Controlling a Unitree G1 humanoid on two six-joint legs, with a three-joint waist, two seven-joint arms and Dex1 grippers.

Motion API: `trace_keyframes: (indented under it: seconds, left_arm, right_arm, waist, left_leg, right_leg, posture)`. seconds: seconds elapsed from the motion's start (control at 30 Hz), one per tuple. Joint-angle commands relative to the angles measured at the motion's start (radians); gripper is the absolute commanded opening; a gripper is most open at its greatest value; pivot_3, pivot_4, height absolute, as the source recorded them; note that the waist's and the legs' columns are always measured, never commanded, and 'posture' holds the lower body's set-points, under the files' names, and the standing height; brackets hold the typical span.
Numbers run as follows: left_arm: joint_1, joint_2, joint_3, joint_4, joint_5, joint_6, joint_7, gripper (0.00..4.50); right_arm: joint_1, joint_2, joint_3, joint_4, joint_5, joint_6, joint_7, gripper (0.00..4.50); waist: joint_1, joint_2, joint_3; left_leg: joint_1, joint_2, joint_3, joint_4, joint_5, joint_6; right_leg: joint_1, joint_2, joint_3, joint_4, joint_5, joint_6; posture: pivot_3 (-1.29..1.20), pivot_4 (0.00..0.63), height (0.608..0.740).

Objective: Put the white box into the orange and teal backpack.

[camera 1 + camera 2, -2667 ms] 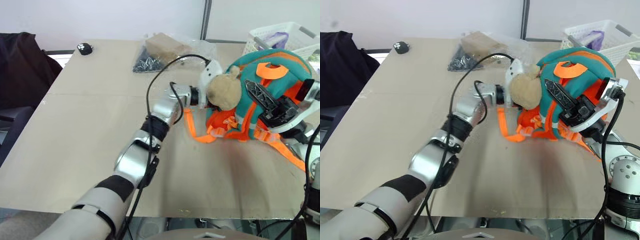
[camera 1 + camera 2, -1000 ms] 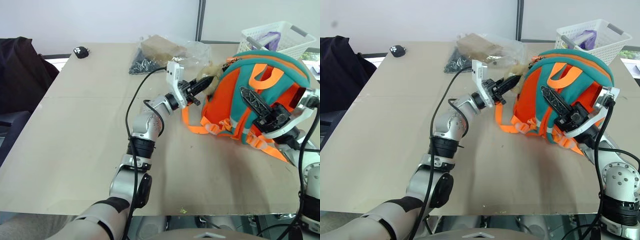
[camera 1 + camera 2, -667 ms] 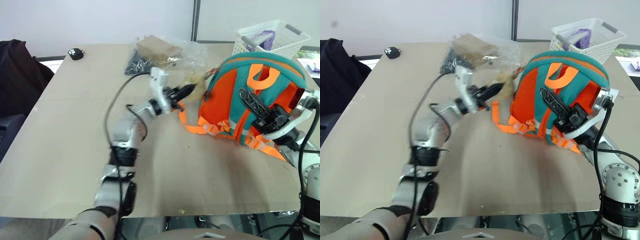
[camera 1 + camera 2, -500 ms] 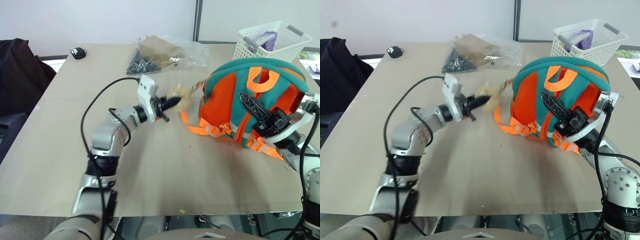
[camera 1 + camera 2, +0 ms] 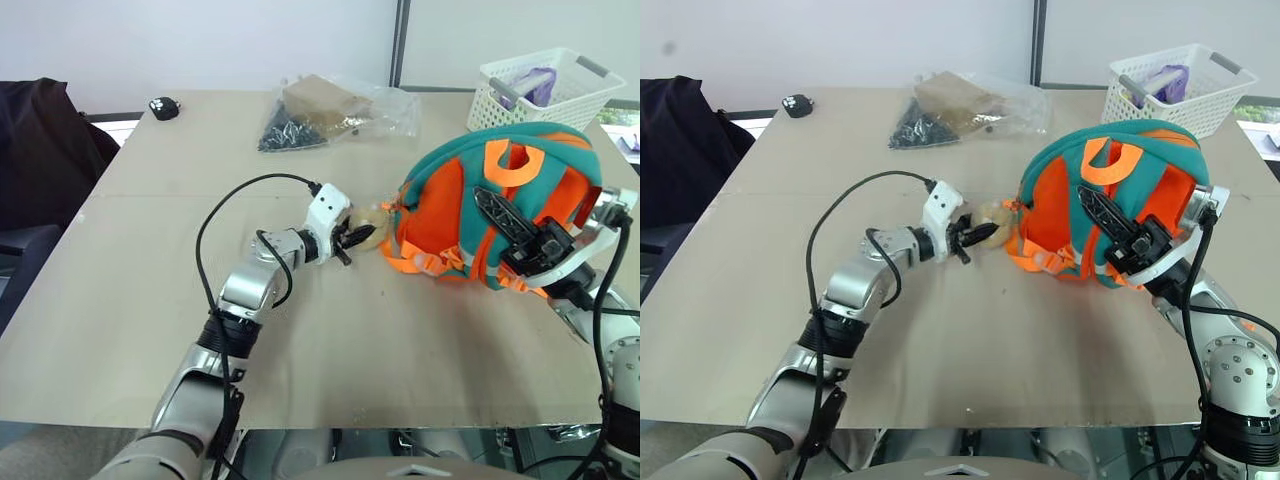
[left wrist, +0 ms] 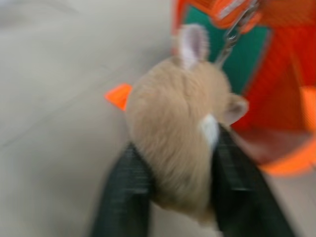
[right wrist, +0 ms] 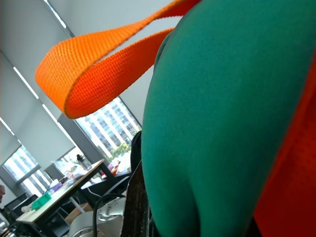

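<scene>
The orange and teal backpack (image 5: 450, 200) stands upright on the table's right side, its orange straps trailing at its foot. My right gripper (image 5: 505, 222) lies against its front, shut on the fabric; the right wrist view shows teal cloth (image 7: 222, 123) and an orange strap loop (image 7: 98, 69). Low over the table just left of the backpack, my left gripper (image 5: 352, 240) has the tan plush toy (image 6: 177, 143) between its two fingers (image 6: 126, 197), both touching its sides. The toy hangs from the backpack by a clip. The white box is out of view.
A white lattice basket (image 5: 540, 85) stands at the back right. A clear plastic bag (image 5: 325, 105) with a brown box and dark hardware lies at the back middle. A small black object (image 5: 163, 103) sits at the far left corner. Dark cloth (image 5: 40, 150) hangs beside the table's left edge.
My left gripper has come down from beside the backpack's top to table height, bringing the plush toy with it. The right gripper has kept its hold on the backpack.
</scene>
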Motion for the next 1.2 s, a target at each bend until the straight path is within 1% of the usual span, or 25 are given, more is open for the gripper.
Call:
trace_keyframes:
  seconds: [0.03,0.07,0.1,0.17,0.33,0.43,0.5,0.53,0.57,0.6,0.67,0.7,0.77,0.8,0.83,0.9,0.97,1.0,1.07,1.1,1.2]
  left_arm:
    - [-0.044,0.007,0.072,0.0,-0.003,-0.033,0.026,3.61]
    - [-0.046,0.009,0.073,0.001,0.0,-0.034,0.023,4.21]
    - [-0.044,0.028,0.054,0.019,0.04,-0.049,0.027,4.46]
    - [-0.039,0.049,0.029,0.047,0.093,-0.06,0.037,4.46]
    - [-0.019,0.049,-0.024,0.033,0.124,-0.056,-0.014,4.46]
    - [0.005,0.051,-0.021,0.003,0.113,-0.048,-0.035,4.46]
    - [0.032,0.056,0.006,-0.032,0.079,-0.026,-0.057,4.46]
    - [0.05,0.06,0.025,-0.059,0.054,-0.013,-0.07,4.5]
    - [0.073,0.068,0.041,-0.09,0.028,-0.005,-0.09,4.5]
    - [0.105,0.083,0.056,-0.131,-0.001,0.01,-0.116,4.5]
    - [0.18,0.127,0.075,-0.215,-0.037,0.025,-0.161,4.5]
    - [0.208,0.143,0.081,-0.245,-0.048,0.03,-0.173,4.5]
    - [0.276,0.175,0.098,-0.313,-0.079,0.04,-0.197,4.5]
    - [0.33,0.197,0.114,-0.366,-0.112,0.054,-0.217,4.5]
    - [0.368,0.212,0.126,-0.405,-0.136,0.066,-0.231,4.5]
    - [0.5,0.27,0.13,-0.506,-0.167,0.077,-0.282,4.5]
    - [0.613,0.314,0.112,-0.55,-0.127,0.035,-0.289,4.5]
    - [0.642,0.316,0.112,-0.557,-0.12,0.031,-0.274,4.5]
    - [0.678,0.303,0.119,-0.562,-0.13,0.021,-0.253,4.5]
    - [0.699,0.295,0.121,-0.563,-0.131,0.008,-0.246,4.5]
    - [0.746,0.284,0.117,-0.562,-0.114,-0.037,-0.23,4.5]
  right_arm:
    - [-0.023,0.004,-0.019,-0.005,-0.005,-0.028,0.015,0.0]
    - [-0.025,0.004,-0.017,-0.002,-0.008,-0.029,0.016,0.0]
    - [-0.03,0.008,-0.015,0.002,-0.01,-0.03,0.017,0.0]
    - [-0.036,0.012,-0.016,0.005,-0.011,-0.031,0.017,0.0]
    - [-0.034,0.013,-0.02,0.004,-0.01,-0.033,0.018,0.0]
    - [-0.008,0.0,-0.029,-0.008,0.008,-0.021,0.026,0.0]
    - [0.031,-0.025,-0.041,-0.02,0.035,0.003,0.055,0.0]
    - [0.054,-0.042,-0.05,-0.022,0.047,0.015,0.066,0.53]
    - [0.083,-0.063,-0.059,-0.026,0.05,0.028,0.078,0.67]
    - [0.122,-0.091,-0.069,-0.032,0.044,0.043,0.104,0.94]
    - [0.215,-0.143,-0.089,-0.041,-0.022,0.042,0.164,1.97]
    - [0.248,-0.159,-0.096,-0.042,-0.052,0.033,0.186,2.38]
    - [0.321,-0.185,-0.117,-0.034,-0.097,0.017,0.243,3.4]
    - [0.375,-0.207,-0.124,-0.026,-0.156,-0.004,0.293,3.93]
    - [0.413,-0.221,-0.129,-0.02,-0.2,-0.02,0.331,4.36]
    - [0.509,-0.258,-0.08,0.045,-0.474,-0.216,0.43,4.43]
    - [0.561,-0.274,-0.024,0.146,-0.692,-0.42,0.508,4.43]
    - [0.559,-0.262,-0.012,0.192,-0.746,-0.495,0.526,4.43]
    - [0.549,-0.23,-0.008,0.251,-0.772,-0.563,0.55,4.43]
    - [0.543,-0.215,-0.003,0.288,-0.798,-0.608,0.557,4.43]
    - [0.528,-0.18,0.0,0.367,-0.854,-0.71,0.574,4.43]
  waist:
    - [-0.001,0.0,0.0]
    - [0.0,0.0,0.0]
    - [0.0,0.0,0.0]
    - [0.0,0.0,0.0]
    - [0.004,0.0,0.0]
    - [0.002,0.0,0.0]
    - [0.002,0.0,0.0]
    - [0.002,0.0,0.0]
    - [0.002,0.0,0.0]
    - [0.002,0.0,0.0]
    - [0.002,0.0,0.0]
    - [0.002,0.0,0.0]
    - [0.003,0.0,0.0]
    - [0.003,0.0,0.0]
    - [0.002,0.0,0.0]
    - [0.002,0.0,0.0]
    - [0.001,0.001,-0.001]
    - [0.002,0.001,0.0]
    - [0.003,0.001,0.0]
    - [0.003,0.001,0.0]
    - [0.002,0.001,0.0]
  left_leg:
    - [0.0,0.0,0.0,0.0,0.0,0.0]
    - [0.0,0.0,0.0,0.0,0.0,0.0]
    - [-0.001,0.0,0.0,0.0,0.0,0.0]
    - [-0.001,0.0,0.0,0.0,0.0,-0.001]
    - [-0.005,0.0,-0.001,0.0,0.002,-0.004]
    - [-0.006,0.0,-0.001,0.0,0.002,-0.004]
    - [-0.006,0.0,-0.001,0.0,0.002,-0.004]
    - [-0.006,0.0,-0.001,0.0,0.002,-0.004]
    - [-0.006,0.0,-0.001,0.0,0.002,-0.004]
    - [-0.006,0.0,-0.001,0.0,0.002,-0.004]
    - [-0.006,0.001,-0.001,0.0,0.002,-0.004]
    - [-0.006,0.001,-0.001,0.0,0.002,-0.003]
    - [-0.006,0.001,-0.001,-0.001,0.0,0.0]
    - [-0.006,0.001,-0.001,0.0,0.0,0.0]
    - [-0.006,0.001,-0.001,0.0,0.0,0.0]
    - [-0.005,0.001,-0.001,0.0,0.0,0.0]
    - [-0.004,0.001,0.0,-0.001,0.0,0.0]
    - [-0.003,0.001,0.001,-0.001,-0.001,0.0]
    - [-0.003,0.001,0.001,-0.001,0.0,0.0]
    - [-0.003,0.001,0.002,0.0,0.0,0.0]
    - [0.005,0.002,0.002,-0.001,0.0,0.0]
  right_leg:
    - [0.0,0.0,0.0,0.0,0.0,0.0]
    - [-0.001,0.0,0.0,0.0,0.0,0.0]
    - [-0.001,0.0,-0.001,0.0,0.0,0.0]
    - [-0.001,0.0,-0.001,0.0,0.0,0.0]
    - [-0.004,0.0,-0.003,-0.001,0.0,0.0]
    - [-0.004,-0.001,-0.002,-0.001,0.0,0.0]
    - [-0.004,-0.001,-0.002,-0.001,0.0,0.0]
    - [-0.004,-0.001,-0.002,-0.001,0.0,0.0]
    - [-0.004,-0.001,-0.002,-0.001,0.0,0.0]
    - [-0.005,-0.001,-0.002,-0.001,0.0,0.0]
    - [-0.005,-0.003,-0.002,-0.002,0.0,0.0]
    - [-0.005,-0.004,-0.002,-0.002,0.0,0.0]
    - [-0.005,-0.004,-0.002,-0.002,0.0,0.0]
    - [-0.004,-0.005,-0.001,-0.002,0.0,0.0]
    - [-0.004,-0.005,-0.001,-0.002,0.0,0.0]
    - [-0.004,-0.004,-0.001,-0.002,0.0,0.0]
    - [-0.004,-0.004,0.0,-0.002,0.0,0.0]
    - [-0.004,-0.003,0.0,-0.002,-0.001,0.0]
    - [-0.004,-0.001,0.0,-0.003,-0.001,0.0]
    - [-0.003,-0.001,0.001,-0.003,-0.003,-0.003]
    - [0.003,0.0,0.002,-0.002,-0.003,-0.004]
  posture:
    - [0.0,0.15,0.725]
    - [0.0,0.15,0.725]
    - [0.0,0.15,0.725]
    - [0.0,0.15,0.725]
    - [0.0,0.15,0.725]
    - [0.0,0.15,0.725]
    - [0.0,0.15,0.725]
    - [0.0,0.15,0.725]
    - [0.0,0.15,0.725]
    - [0.0,0.15,0.725]
    - [0.0,0.15,0.725]
    - [0.0,0.15,0.725]
    - [0.0,0.15,0.725]
    - [0.0,0.15,0.725]
    - [0.0,0.15,0.725]
    - [0.0,0.15,0.725]
    - [0.0,0.15,0.725]
    - [0.0,0.15,0.725]
    - [0.0,0.15,0.725]
    - [0.0,0.15,0.725]
    - [0.0,0.15,0.725]
